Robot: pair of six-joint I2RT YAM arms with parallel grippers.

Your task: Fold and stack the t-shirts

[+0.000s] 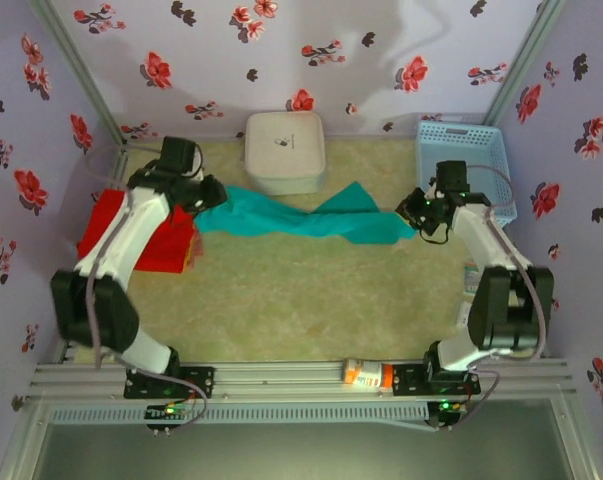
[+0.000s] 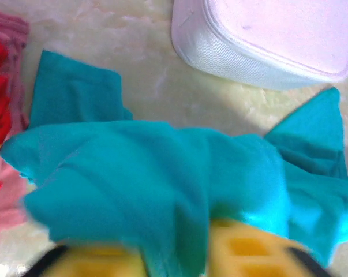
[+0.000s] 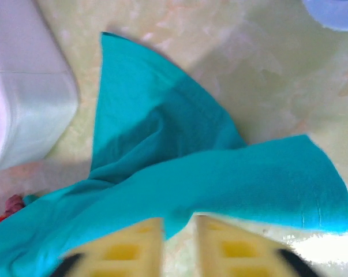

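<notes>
Near-left of the white box point(image 1: 285, 150), the red t-shirt point(image 1: 103, 236) lies on the table. Just in front of the box we stretch the teal t-shirt point(image 1: 281, 220), still unfolded. Our left gripper point(image 1: 207, 197) clenches one end, but we cannot tell whether the right gripper point(image 1: 414, 222) grips. By our reckoning, folding and stacking remain.

**Camera arrangement: one overview, two close-ups.**
The top external view looks steeply down from the near edge over the whole tabletop point(image 1: 311, 300); each wrist view looks down at close range past the left fingers point(image 2: 249, 249) or right fingers point(image 3: 234, 251). All three share the teal t-shirt point(image 1: 281, 220) and the white box point(image 1: 284, 150).
</notes>
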